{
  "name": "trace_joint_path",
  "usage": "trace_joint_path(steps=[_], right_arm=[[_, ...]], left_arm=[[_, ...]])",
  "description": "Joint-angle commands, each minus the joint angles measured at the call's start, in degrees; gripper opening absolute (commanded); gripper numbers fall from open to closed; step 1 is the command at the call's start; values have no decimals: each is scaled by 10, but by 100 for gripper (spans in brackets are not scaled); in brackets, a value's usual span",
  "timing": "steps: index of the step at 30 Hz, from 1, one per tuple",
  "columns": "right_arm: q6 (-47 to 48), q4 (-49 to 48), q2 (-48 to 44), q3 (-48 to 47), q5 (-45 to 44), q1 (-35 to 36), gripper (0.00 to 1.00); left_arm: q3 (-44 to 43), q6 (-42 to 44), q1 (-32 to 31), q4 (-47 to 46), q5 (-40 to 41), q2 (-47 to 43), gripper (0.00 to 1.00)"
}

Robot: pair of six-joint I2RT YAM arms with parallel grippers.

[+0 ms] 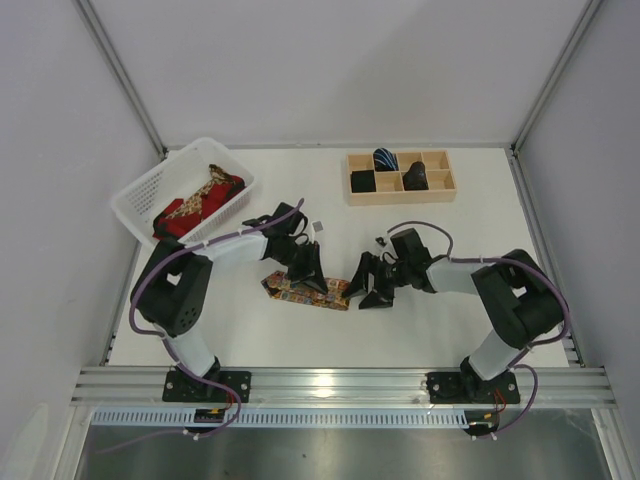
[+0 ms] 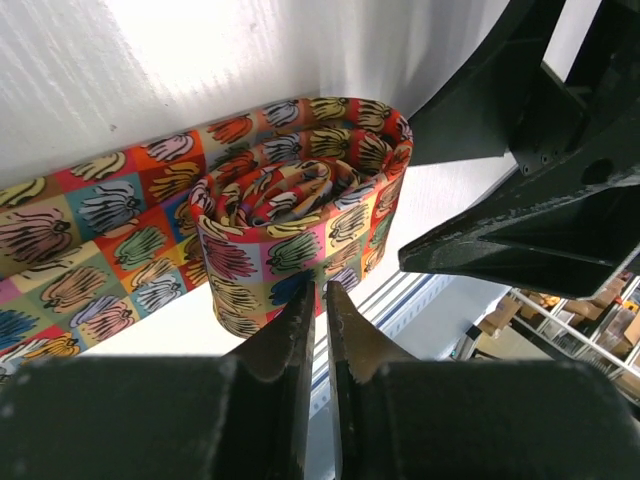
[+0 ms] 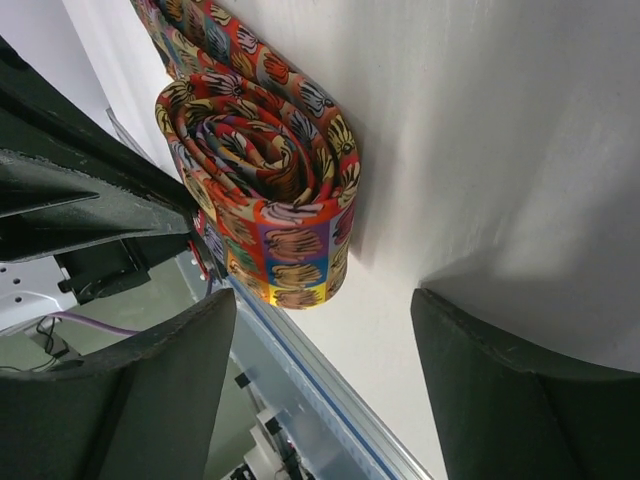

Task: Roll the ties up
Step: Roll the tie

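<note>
The multicoloured floral tie (image 1: pixel 300 290) lies on the white table between the two arms. Its right end is wound into a loose roll (image 2: pixel 300 215), which stands on its edge, and the rest lies flat to the left (image 2: pixel 90 250). My left gripper (image 1: pixel 312 272) is shut and empty, with its tips (image 2: pixel 320 290) right against the roll's outer wall. My right gripper (image 1: pixel 368 287) is open, with the roll (image 3: pixel 265 180) just beyond its fingertips (image 3: pixel 322 300) and not between them.
A white basket (image 1: pixel 140 195) at the back left holds a red tie (image 1: pixel 225 185) and a gold paisley tie (image 1: pixel 190 207). A wooden compartment box (image 1: pixel 400 199) at the back holds a blue-striped roll (image 1: pixel 386 159) and black rolls (image 1: pixel 416 176). The table's front rail is some way in front of the roll.
</note>
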State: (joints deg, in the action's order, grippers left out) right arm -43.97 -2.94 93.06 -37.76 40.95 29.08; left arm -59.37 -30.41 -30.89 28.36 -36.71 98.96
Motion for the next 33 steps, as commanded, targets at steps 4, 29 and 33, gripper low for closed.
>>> trace_joint_path(steps=[4, 29, 33], right_arm=[[-28, -80, 51, -23, 16, 16, 72], [-37, 17, 59, -104, 33, 26, 17], [-13, 90, 42, -128, 34, 26, 11]], left_arm=[[-1, 18, 12, -18, 7, 5, 14], [8, 21, -3, -36, 23, 34, 13], [-14, 13, -23, -35, 21, 50, 13]])
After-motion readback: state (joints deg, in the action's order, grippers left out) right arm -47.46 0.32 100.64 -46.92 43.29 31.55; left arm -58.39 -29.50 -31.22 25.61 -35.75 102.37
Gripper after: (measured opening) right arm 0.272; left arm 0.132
